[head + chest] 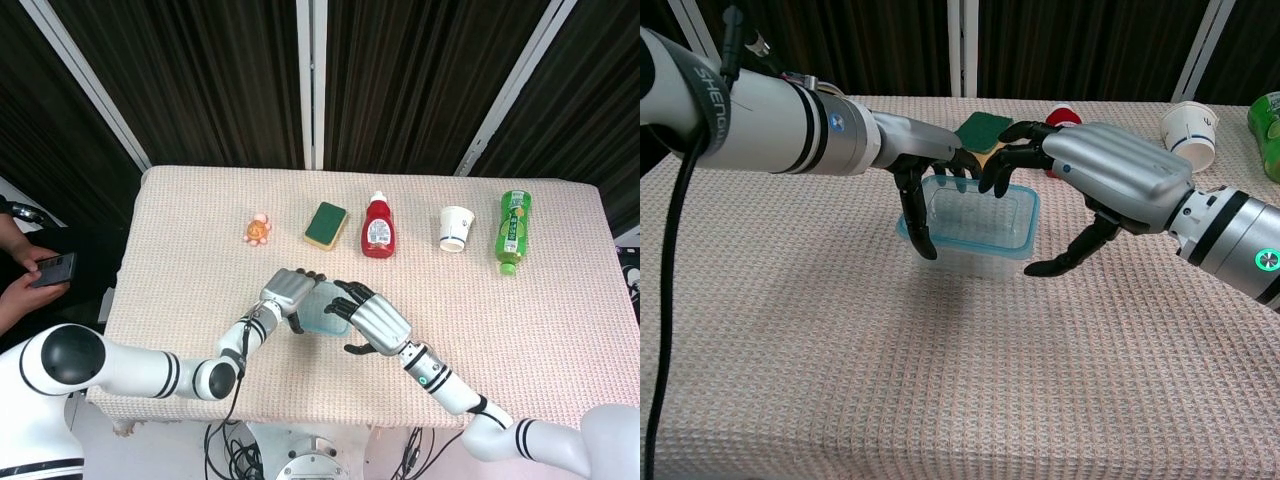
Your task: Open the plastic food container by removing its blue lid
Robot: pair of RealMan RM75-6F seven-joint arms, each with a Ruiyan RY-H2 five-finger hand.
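The clear plastic container with its blue lid is near the table's middle front, and seems raised a little off the cloth. My left hand grips its left end, thumb down the near side and fingers over the far rim. My right hand arches over its right end with fingers spread above the lid's far edge. The thumb reaches toward the near right corner. Whether the right hand touches the lid is unclear.
Along the back row lie an orange toy, a green and yellow sponge, a red sauce bottle, a paper cup and a green bottle. A person holding a phone sits off the table's left side.
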